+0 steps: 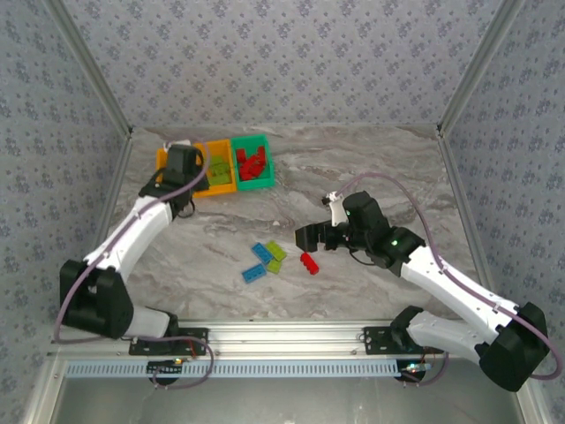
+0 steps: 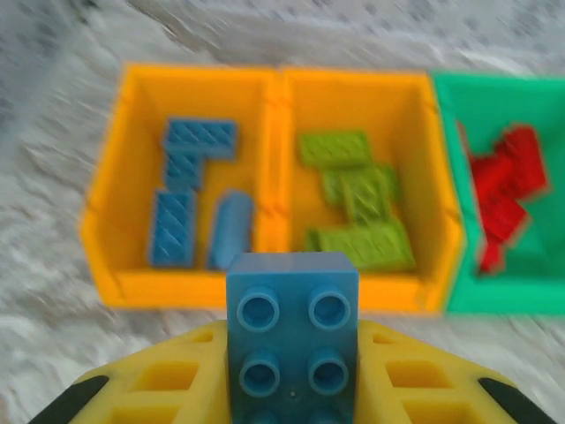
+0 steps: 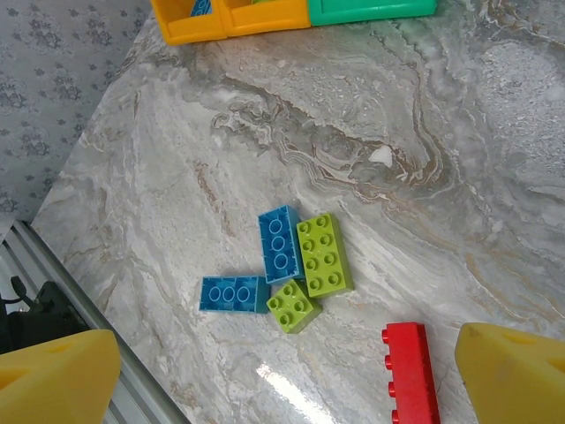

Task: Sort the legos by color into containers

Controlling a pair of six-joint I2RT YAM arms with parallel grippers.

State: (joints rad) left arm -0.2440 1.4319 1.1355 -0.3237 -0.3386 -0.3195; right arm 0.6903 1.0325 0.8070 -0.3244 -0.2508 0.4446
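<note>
You had the grey marbled worktop before you, with patterned walls on three sides. Your left arm reached toward the far left corner, while your right arm bent in toward the middle of the worktop. The containers stood in a joined row at the far left: a left orange bin, a middle orange bin and a green bin at the right end. Blue bricks lay in the left orange bin, lime bricks in the middle one and red bricks in the green one. Your left jaws were clamped on a blue brick, its studs turned to the wrist camera, on the near side of the wall shared by the two orange bins. Your right jaws stood wide apart over the worktop, with one yellow finger just right of a loose red brick and the other well off to its left. Left of that red brick, four loose bricks sat in a cluster near the middle of the worktop. A long blue brick and a long lime brick touched side by side. A small lime brick sat against their near ends, and a second blue brick lay just left of it.
</note>
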